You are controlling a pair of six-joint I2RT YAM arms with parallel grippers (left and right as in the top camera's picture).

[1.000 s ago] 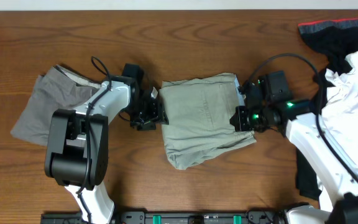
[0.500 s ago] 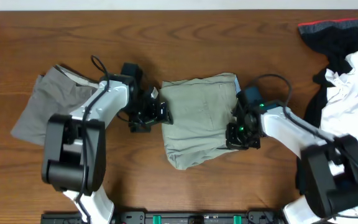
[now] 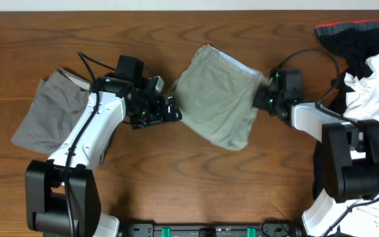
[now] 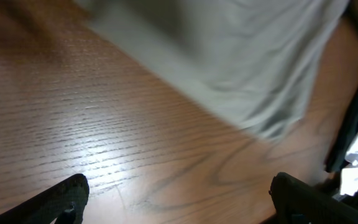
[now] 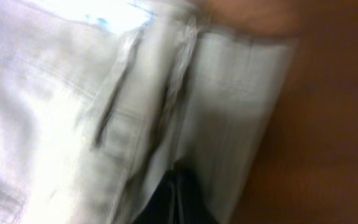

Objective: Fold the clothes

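Observation:
The folded khaki shorts [image 3: 216, 95] lie tilted on the table's middle, one corner pointing down. At their right edge my right gripper [image 3: 263, 99] is shut on the cloth. In the right wrist view its dark fingers [image 5: 176, 199] are pressed together among the khaki shorts' [image 5: 104, 93] folds and seams. My left gripper [image 3: 174, 110] stands open just left of the shorts and holds nothing. The left wrist view shows its jaws wide apart over bare wood [image 4: 179, 205], with the khaki shorts [image 4: 229, 56] blurred beyond.
Darker grey shorts [image 3: 45, 115] lie at the left under the left arm. A white printed T-shirt [image 3: 374, 92] and a black red-trimmed garment [image 3: 360, 36] are piled at the right edge, beside the right arm.
My left gripper has opened and let go of the shorts' left edge. My right gripper has moved up and right, and the shorts have turned and slid with it.

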